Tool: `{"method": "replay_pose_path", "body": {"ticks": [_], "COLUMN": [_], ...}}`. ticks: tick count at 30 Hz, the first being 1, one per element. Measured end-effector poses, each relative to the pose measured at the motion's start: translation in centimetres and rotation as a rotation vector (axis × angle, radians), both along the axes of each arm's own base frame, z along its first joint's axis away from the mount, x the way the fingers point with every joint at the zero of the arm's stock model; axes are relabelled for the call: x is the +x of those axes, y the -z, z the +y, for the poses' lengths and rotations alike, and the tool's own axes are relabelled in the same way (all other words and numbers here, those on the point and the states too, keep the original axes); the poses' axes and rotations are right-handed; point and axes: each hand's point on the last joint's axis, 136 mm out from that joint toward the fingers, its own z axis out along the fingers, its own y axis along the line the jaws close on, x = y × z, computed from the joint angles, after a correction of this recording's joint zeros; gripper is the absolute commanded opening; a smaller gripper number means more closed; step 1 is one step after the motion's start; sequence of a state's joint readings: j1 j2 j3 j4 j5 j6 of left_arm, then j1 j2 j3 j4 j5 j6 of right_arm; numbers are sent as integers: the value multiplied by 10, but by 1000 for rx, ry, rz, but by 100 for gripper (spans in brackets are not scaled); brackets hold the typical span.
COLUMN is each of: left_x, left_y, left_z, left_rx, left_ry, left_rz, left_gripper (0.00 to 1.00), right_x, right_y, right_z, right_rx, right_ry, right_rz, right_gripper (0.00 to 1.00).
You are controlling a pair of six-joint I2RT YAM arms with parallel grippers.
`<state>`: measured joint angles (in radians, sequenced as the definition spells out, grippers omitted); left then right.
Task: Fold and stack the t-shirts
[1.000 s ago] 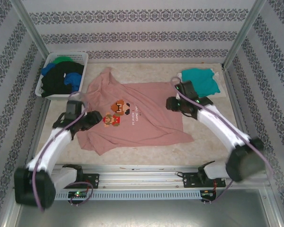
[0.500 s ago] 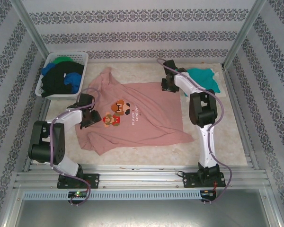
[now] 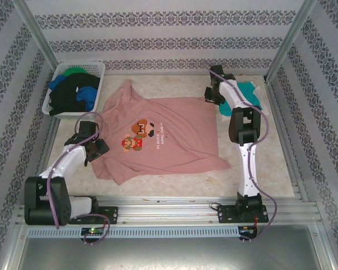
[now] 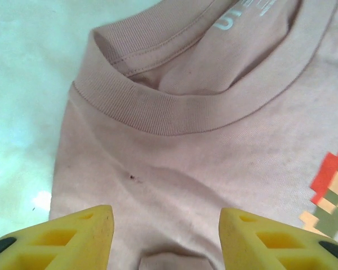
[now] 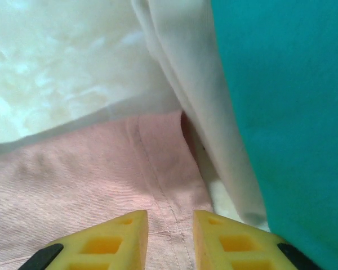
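Right wrist | risk: we judge the right fingers [image 5: 110, 242], closing on the salmon-pink t-shirt [image 5: 73, 185] hem [image 5: 158, 185] ahead of them, could snag the white cloth [image 5: 180, 101] and teal t-shirt [image 5: 287, 112] just to their right, dragging both | right fingers: narrowly parted, holding nothing | left fingers [image 4: 73, 236]: wide apart, empty, over pink cloth, collar [image 4: 174, 112] just ahead.

text 1: white lettering [image 3: 162, 138] on the chest of the salmon-pink t-shirt [image 3: 174, 154], just right of its pixel-art print [image 3: 136, 135], top line looks like "PLAYER 1", lower line too small to read | text 2: white neck print [image 4: 236, 14] inside the collar [image 4: 174, 109], cut off at the picture's top edge, unreadable
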<state>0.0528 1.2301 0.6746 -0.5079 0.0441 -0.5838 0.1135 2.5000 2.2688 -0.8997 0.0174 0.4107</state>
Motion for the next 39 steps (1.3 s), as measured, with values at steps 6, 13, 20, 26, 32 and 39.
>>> {"method": "replay_pose_path", "body": {"ticks": [6, 13, 20, 26, 32, 39], "left_x": [-6, -32, -59, -47, -41, -41], "left_y": [-25, -27, 13, 19, 11, -18], "left_z": [-14, -39, -42, -44, -45, -43], "left_rx": [-57, -66, -79, -93, -99, -95], "left_ry": [38, 106, 81, 70, 71, 72], "left_rz": [-86, -57, 74, 51, 4, -93], "left_gripper": [52, 51, 43, 19, 3, 0], "right_x": [-43, -206, -326, -341, -324, -299], "right_y": [-22, -63, -22, 1, 11, 7], "right_z": [22, 51, 4, -3, 3, 22], "right_rx": [-28, -57, -87, -104, -70, -23], "right_ry": [-95, -215, -94, -64, -54, -82], "right_rz": [13, -16, 76, 148, 132, 104], "right_gripper": [41, 46, 46, 46, 45, 44]}}
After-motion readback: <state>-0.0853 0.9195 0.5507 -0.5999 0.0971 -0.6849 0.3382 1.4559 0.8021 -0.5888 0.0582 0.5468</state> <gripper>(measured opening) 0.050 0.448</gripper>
